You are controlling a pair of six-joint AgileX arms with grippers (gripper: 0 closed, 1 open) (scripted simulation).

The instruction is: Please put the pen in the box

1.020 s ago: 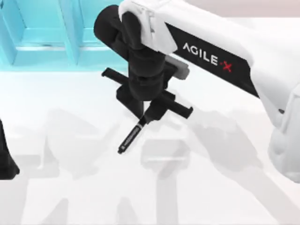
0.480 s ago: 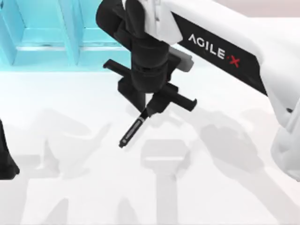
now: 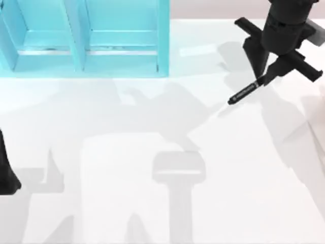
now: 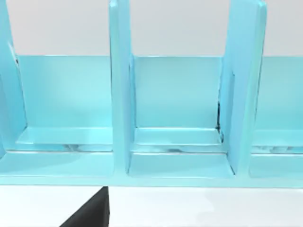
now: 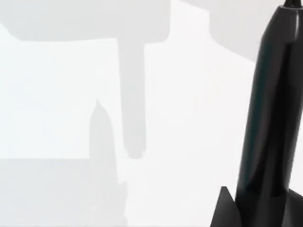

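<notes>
Fingers of the right gripper (image 3: 261, 80), at two o'clock, clamp the slim black marker-style pen (image 3: 244, 93). Light-blue partitioned box (image 3: 81, 38) sits at eleven; left arm (image 3: 6, 170) is parked at nine, finger state not discernible.

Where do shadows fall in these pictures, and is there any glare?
Top view: soft grey arm shadows spread across the white table, one under the pen held by the right gripper. Right wrist view: similar grey shadows. Left wrist view: mild sheen on the blue box.
</notes>
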